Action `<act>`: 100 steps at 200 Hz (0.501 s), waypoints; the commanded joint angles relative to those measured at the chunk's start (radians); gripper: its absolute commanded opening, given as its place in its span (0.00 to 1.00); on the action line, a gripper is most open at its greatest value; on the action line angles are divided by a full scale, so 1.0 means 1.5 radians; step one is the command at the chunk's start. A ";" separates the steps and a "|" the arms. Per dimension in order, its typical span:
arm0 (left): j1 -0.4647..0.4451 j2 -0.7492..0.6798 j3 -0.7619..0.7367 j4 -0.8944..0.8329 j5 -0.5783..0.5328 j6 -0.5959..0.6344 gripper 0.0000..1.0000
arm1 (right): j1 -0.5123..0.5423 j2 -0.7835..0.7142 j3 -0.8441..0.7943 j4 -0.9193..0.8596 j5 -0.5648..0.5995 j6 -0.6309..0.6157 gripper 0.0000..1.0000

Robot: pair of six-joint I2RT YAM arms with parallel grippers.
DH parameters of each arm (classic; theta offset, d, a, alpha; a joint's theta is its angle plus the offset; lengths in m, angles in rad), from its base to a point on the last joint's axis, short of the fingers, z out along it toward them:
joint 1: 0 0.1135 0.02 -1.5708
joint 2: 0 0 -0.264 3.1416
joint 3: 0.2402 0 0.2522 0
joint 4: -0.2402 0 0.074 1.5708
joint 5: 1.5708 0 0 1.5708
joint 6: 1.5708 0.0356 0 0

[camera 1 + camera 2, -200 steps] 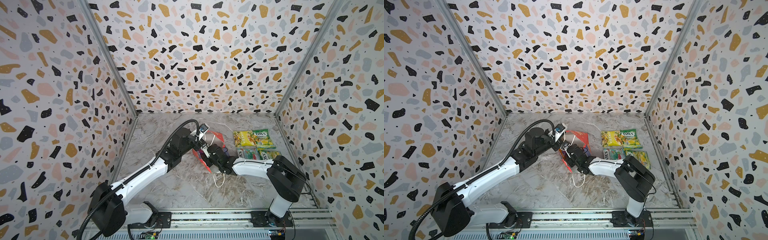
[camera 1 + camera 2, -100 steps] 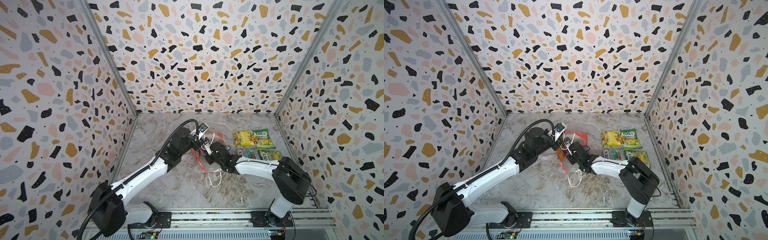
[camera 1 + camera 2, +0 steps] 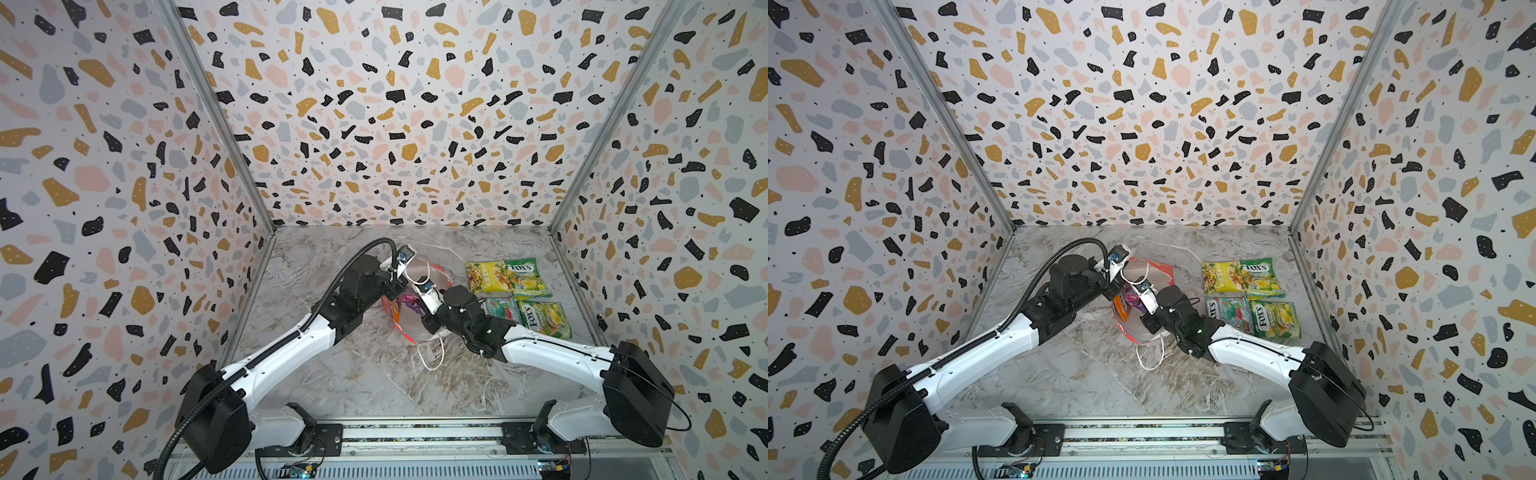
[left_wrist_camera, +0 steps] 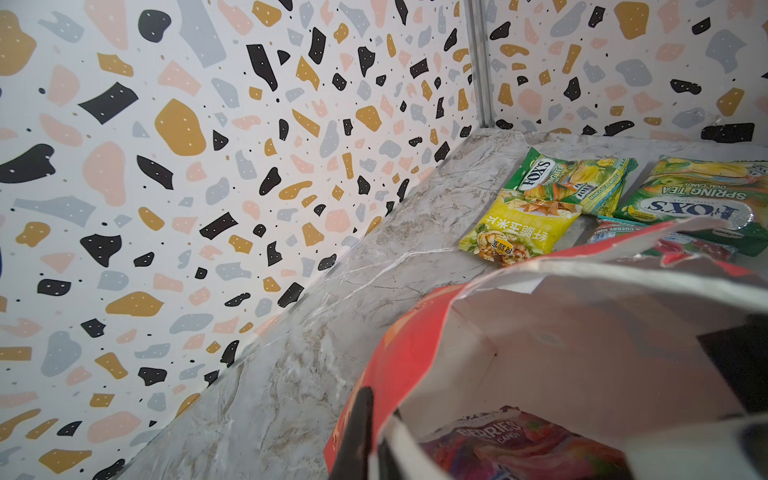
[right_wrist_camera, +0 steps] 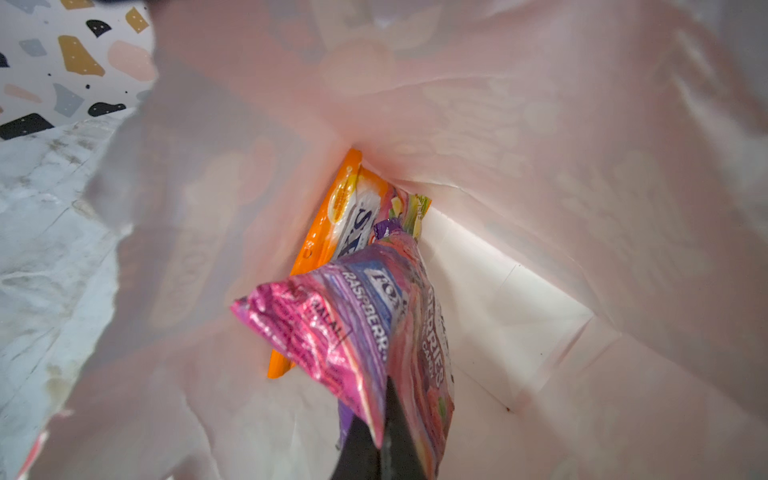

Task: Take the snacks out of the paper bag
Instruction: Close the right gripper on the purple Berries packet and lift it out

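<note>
Inside the paper bag [image 5: 540,124], the purple packet [image 5: 353,316] is being clamped by the right claw [image 5: 380,446], the bag's rim by the left claw [image 4: 372,444]; a slow, straight pull is being advised.

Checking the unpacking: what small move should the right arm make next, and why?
Probably draw the right gripper back out of the red paper bag: its jaws are shut on the glossy purple-pink berries packet, and the left gripper pinches the bag's rim open.

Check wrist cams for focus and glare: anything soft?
Right wrist: near bag wall blurred, pink-cast; purple packet sharp, foil glinting. Left wrist: bag rim soft, Spring Tea packet sharp with a glare patch. Top views: sharp, evenly lit.
</note>
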 commanded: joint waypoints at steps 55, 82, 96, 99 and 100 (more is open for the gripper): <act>-0.001 -0.006 0.021 0.037 -0.053 -0.038 0.00 | 0.023 -0.114 -0.014 0.003 -0.020 -0.020 0.00; -0.001 -0.008 0.025 0.030 -0.054 -0.040 0.00 | 0.023 -0.129 -0.015 0.007 -0.014 -0.008 0.00; -0.001 -0.010 0.016 0.039 -0.060 -0.039 0.00 | 0.021 -0.136 0.005 -0.011 -0.014 -0.001 0.00; -0.001 -0.010 0.015 0.040 -0.061 -0.038 0.00 | 0.021 -0.138 0.009 -0.014 -0.014 0.001 0.00; -0.001 -0.010 0.015 0.040 -0.062 -0.038 0.00 | 0.021 -0.139 0.009 -0.014 -0.014 0.002 0.00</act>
